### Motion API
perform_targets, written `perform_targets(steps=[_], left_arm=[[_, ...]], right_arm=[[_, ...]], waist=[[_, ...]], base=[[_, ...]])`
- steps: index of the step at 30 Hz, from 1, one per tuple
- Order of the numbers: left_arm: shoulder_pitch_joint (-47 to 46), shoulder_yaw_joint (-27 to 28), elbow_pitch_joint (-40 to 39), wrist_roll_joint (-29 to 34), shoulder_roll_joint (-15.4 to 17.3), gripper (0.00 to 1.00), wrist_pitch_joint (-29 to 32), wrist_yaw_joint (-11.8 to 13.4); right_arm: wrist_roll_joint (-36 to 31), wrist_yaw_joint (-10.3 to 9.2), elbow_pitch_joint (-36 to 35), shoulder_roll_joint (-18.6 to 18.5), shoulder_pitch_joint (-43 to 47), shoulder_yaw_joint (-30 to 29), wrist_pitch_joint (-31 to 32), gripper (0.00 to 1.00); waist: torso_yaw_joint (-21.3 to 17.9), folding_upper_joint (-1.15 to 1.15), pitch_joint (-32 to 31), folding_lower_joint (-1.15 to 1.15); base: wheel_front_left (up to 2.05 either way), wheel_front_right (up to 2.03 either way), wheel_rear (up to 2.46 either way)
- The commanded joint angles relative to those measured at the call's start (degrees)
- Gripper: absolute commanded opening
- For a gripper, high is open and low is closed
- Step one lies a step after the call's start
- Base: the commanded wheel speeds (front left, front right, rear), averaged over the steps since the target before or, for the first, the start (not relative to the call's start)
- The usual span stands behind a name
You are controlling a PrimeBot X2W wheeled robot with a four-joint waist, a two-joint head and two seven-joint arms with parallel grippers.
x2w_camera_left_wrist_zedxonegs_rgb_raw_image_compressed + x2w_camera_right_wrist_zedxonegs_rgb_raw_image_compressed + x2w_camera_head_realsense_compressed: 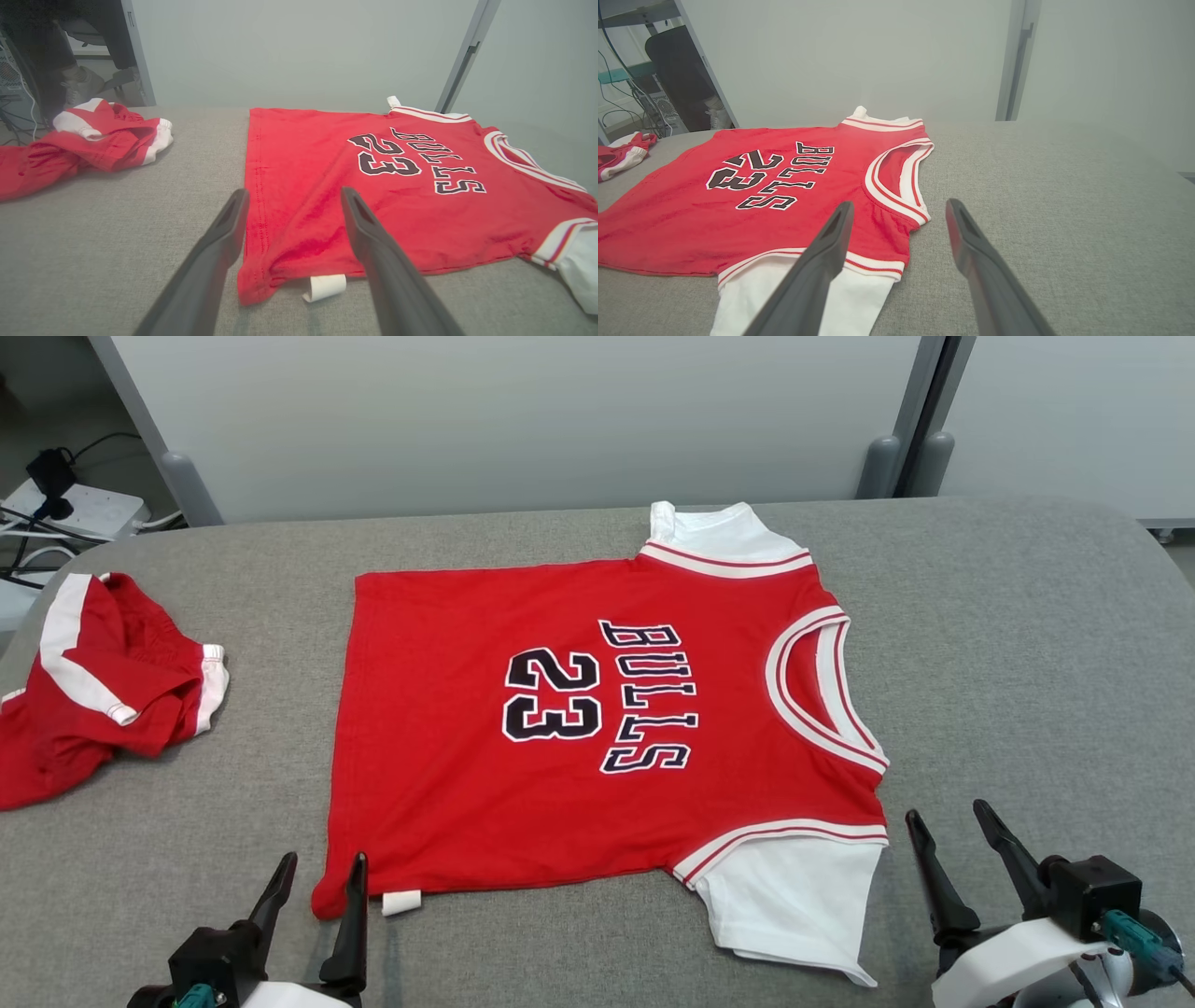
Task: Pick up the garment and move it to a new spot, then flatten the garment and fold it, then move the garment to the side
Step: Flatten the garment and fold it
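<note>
The garment (523,775) is a red jersey with white sleeves and black "BULLS 23" lettering. It lies spread flat on the grey table (1027,644), neck to the right, hem to the left. My left gripper (322,873) stands open just short of the jersey's near hem corner (261,284), where a white label (324,287) sticks out. My right gripper (948,814) is open too, beside the near white sleeve (840,303) and close to the collar (896,186). Nothing is held between either pair of fingers.
A second red and white garment (103,686) lies crumpled at the table's left edge. Grey partition panels (523,420) rise behind the table. Cables and a white power strip (84,513) sit at the far left. Bare grey surface stretches right of the jersey.
</note>
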Motion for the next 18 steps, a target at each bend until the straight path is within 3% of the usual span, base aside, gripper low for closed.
perform_targets(steps=[1, 11, 18], left_arm=[[-1.76, 1.48, -1.12, 1.14, 0.33, 1.00, -0.34, -0.41], [-2.34, 2.37, -1.70, 2.08, 0.25, 1.00, -0.34, -0.41], [-2.16, 1.19, -0.30, 1.34, 0.23, 1.00, -0.34, -0.41]], right_arm=[[-1.23, 0.08, -0.90, -0.43, -1.56, 1.11, -0.76, 1.00], [-2.47, 0.08, -1.45, 0.62, -1.60, 0.07, -0.76, 1.00], [-0.74, 0.08, 2.70, 0.49, -1.34, 3.68, -0.76, 1.00]], waist=[[0.01, 0.00, 0.25, 0.00], [-0.10, 0.00, 0.51, 0.00], [-0.06, 0.00, 1.24, 0.00]], base=[[0.00, 0.00, 0.00], [0.00, 0.00, 0.00], [0.00, 0.00, 0.00]])
